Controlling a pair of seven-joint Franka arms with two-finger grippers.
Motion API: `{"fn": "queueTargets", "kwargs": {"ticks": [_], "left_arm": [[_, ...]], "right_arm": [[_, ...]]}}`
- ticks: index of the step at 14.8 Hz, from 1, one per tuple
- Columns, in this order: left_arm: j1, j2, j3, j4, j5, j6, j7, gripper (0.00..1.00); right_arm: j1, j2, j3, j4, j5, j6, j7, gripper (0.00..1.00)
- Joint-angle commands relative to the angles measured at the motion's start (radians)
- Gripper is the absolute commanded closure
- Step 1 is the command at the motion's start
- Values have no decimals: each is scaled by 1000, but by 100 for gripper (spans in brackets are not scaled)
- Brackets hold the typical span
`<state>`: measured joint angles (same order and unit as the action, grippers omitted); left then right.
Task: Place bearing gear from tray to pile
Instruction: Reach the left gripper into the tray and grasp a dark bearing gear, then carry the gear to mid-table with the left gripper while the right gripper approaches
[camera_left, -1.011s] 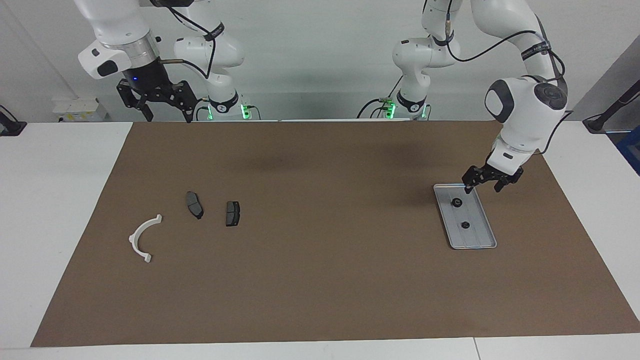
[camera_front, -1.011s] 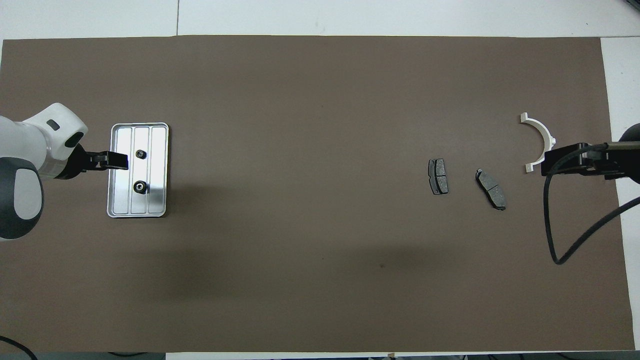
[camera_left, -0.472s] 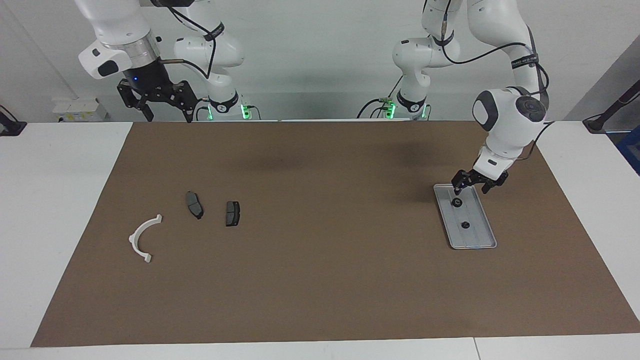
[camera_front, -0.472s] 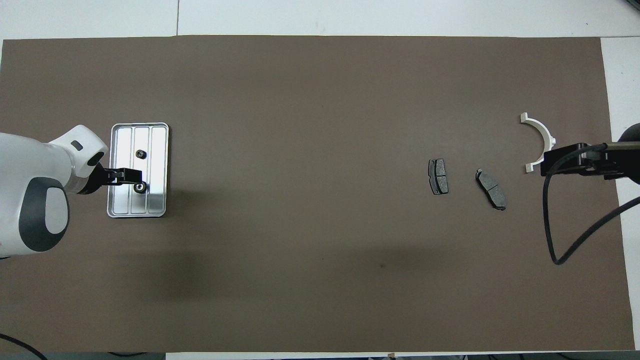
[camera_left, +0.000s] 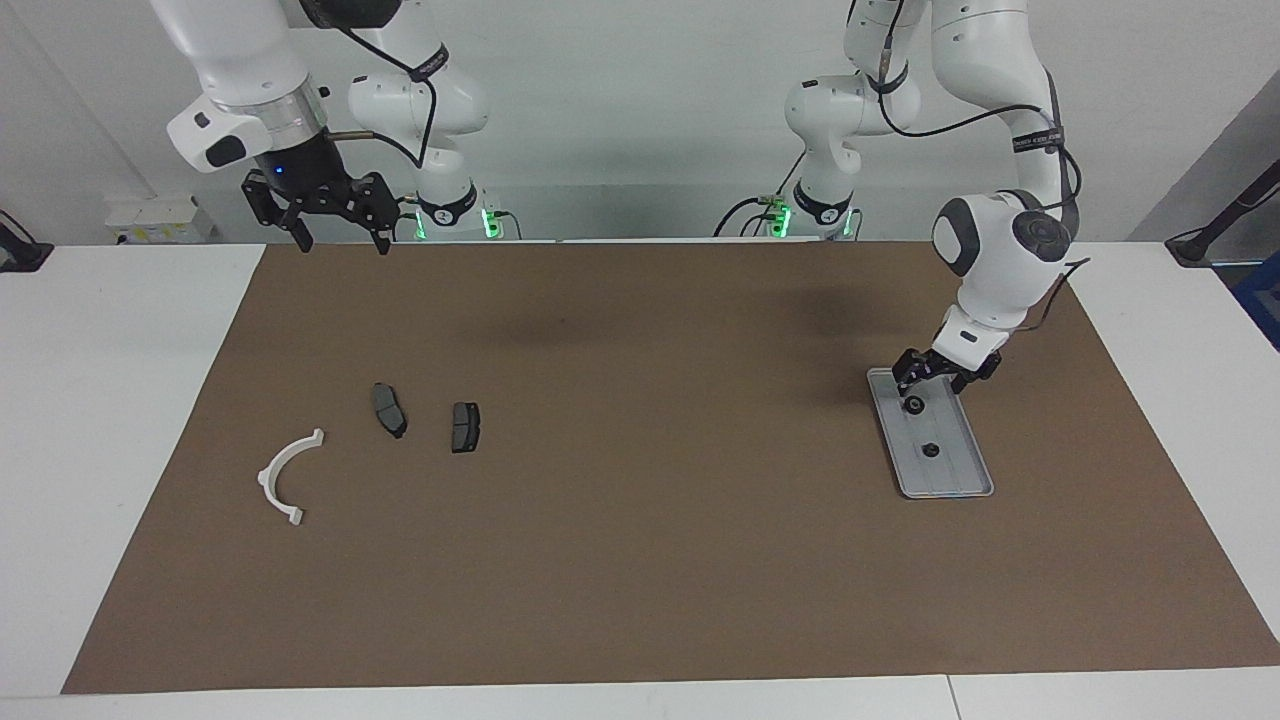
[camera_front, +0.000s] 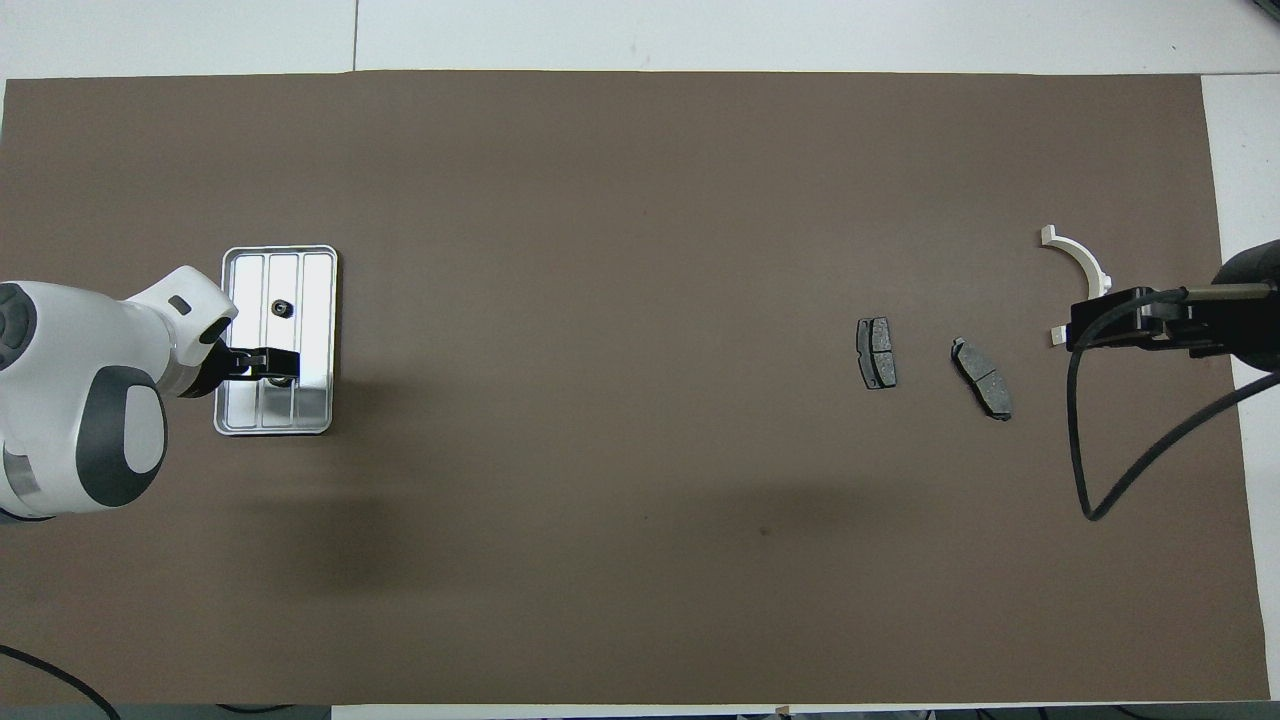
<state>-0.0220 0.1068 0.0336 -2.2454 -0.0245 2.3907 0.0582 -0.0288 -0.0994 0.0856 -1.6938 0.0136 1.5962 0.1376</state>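
The left pincer (camera_left: 937, 376), jaws spread, is hanging just over the nearer bearing gear (camera_left: 914, 405) in the tray (camera_left: 955, 478); the other gear (camera_left: 930, 450) is lying farther out. The right pincer (camera_left: 338, 232), released too, is waiting above the table's (camera_left: 640, 560) edge.

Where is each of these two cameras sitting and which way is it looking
Facing view: high across the table, facing the robots; both white arms show, cut off at the top, open left gripper low over the ridged silver-grey metal tray, open right gripper raised, waiting.
Overhead view: above the robots' end, looking steeply down; only wrists and grippers show.
Shared: tray, two small black gears on it, two dark grey brake pads, white half-ring plastic bracket.
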Motion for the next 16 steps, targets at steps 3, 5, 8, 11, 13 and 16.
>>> {"fn": "queueTargets", "kwargs": {"ticks": [3,5,8,11,13,16], "left_arm": [[-9,42,3,-14,0,82,-4,3],[-16,63,3,-14,-2,106,-11,3],[-18,64,3,-14,0,94,-11,11],[-27,63,3,-3,0,70,-11,55],[-27,64,5,7,-2,56,-9,91],[-27,62,3,41,-2,-1,-11,100]], "right_arm": [[0,-10,8,-145,6,154,25,0],[1,9,8,-182,6,223,33,0],[29,62,8,-192,6,281,75,0],[30,139,8,-193,6,362,94,0],[30,174,8,-193,6,393,92,0],[30,208,9,-193,5,413,82,0]]}}
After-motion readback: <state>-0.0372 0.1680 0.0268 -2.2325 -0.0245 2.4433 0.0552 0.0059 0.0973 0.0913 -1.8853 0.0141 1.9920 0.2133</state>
